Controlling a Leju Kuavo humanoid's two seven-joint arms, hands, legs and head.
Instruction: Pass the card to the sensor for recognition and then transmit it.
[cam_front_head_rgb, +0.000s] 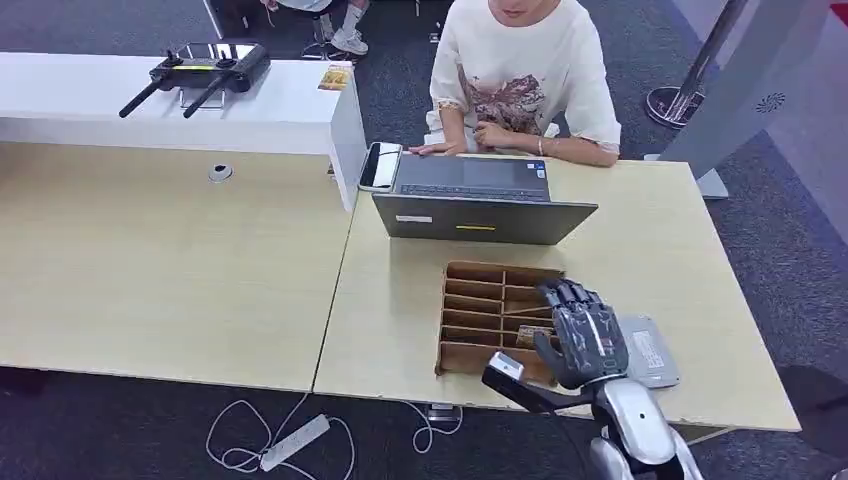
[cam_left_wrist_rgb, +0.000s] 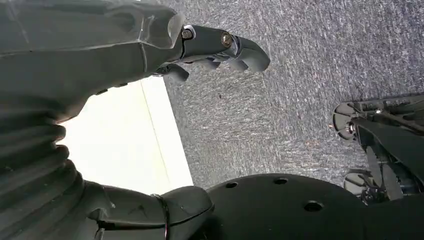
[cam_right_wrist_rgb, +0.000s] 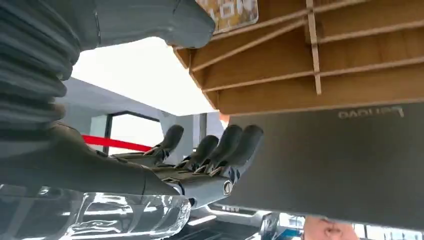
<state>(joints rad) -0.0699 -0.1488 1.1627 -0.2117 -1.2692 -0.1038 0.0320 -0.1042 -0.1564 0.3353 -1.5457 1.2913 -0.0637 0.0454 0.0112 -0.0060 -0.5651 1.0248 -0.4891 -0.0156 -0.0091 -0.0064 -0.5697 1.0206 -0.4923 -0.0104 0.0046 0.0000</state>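
Right hand (fingers spread) over card rack

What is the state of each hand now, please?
Left hand: open, holds nothing, hanging above the carpet.
Right hand: open, over the wooden card rack.

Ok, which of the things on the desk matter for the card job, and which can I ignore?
Part of the job:
- card in the wooden slotted tray
- grey sensor pad beside the tray
- right hand over the tray, holding nothing yet

Just lying about:
- laptop, in use by the seated person
- phone
- drone controller
- power strip on the floor
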